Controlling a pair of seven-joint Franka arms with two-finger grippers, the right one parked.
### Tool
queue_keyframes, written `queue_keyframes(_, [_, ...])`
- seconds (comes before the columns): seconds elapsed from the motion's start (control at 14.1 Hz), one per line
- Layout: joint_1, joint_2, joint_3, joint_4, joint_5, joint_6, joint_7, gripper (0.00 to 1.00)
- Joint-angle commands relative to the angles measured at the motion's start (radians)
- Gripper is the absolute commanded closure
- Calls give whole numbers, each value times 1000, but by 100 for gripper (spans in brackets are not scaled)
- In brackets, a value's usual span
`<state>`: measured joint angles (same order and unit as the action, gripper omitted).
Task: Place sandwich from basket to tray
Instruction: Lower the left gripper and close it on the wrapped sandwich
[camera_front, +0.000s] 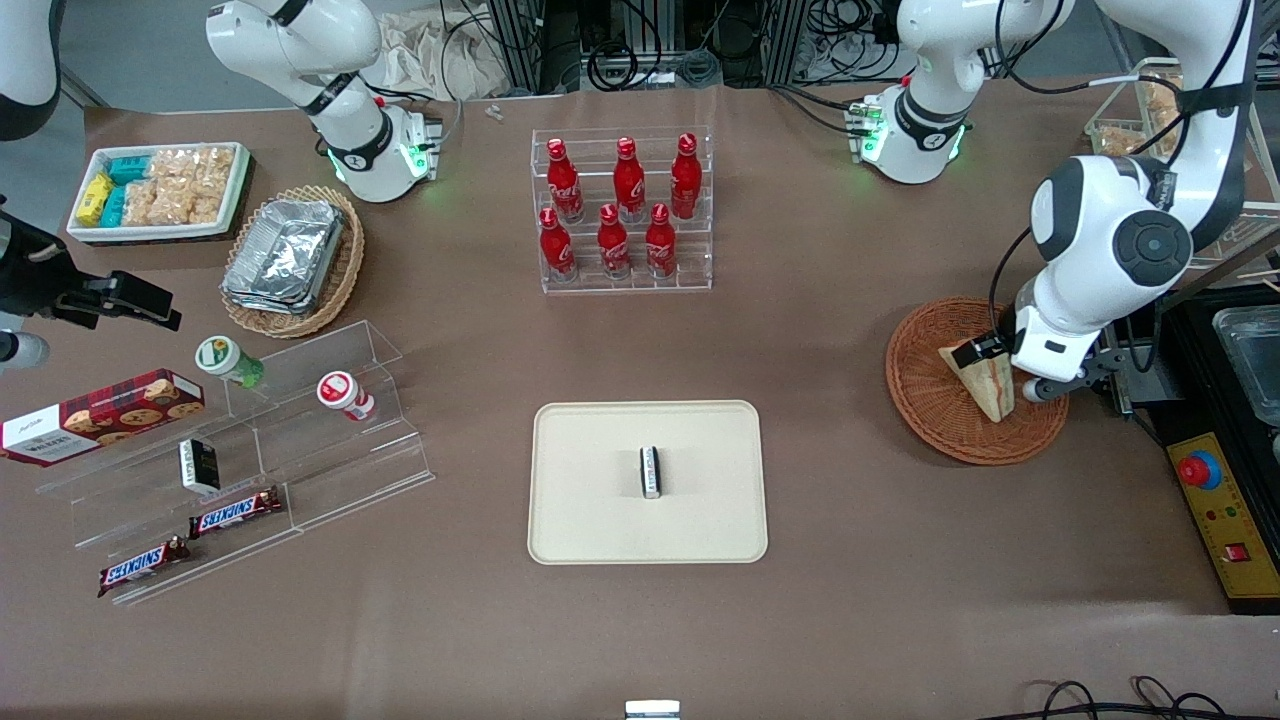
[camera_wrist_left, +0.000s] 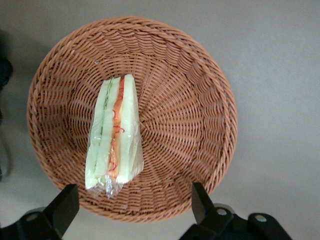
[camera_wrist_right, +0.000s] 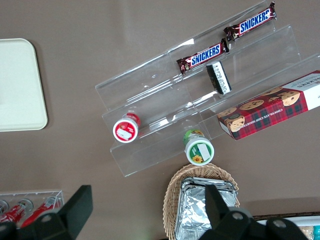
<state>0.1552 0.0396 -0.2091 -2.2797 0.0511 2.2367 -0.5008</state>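
While we hover the gripper (camera_wrist_left: 131, 207) over the basket (camera_front: 925, 420), its fingers (camera_wrist_left: 65, 207) are spread wide, holding nothing.
We see the sandwich (camera_wrist_left: 114, 137) on edge inside the basket near its rim, at the working arm's end of the tabletop; the tray (camera_front: 600, 520), mid-table, carries a small dark packet (camera_front: 651, 471).

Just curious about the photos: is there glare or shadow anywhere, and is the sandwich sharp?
Front view: even light, glare on the foil containers. Left wrist view: the sandwich in the basket is sharp, its wrap faintly shiny; the open end effector shows dark over the basket rim.
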Motion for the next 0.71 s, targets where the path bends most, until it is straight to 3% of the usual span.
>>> queue_keyframes(0.0, [40, 0, -4, -78, 18, 121, -59, 0])
queue_keyframes(0.5, [41, 48, -3, -96, 24, 185, -139, 0])
queue_keyframes(0.64, [44, 68, -3, -96, 87, 185, -151, 0])
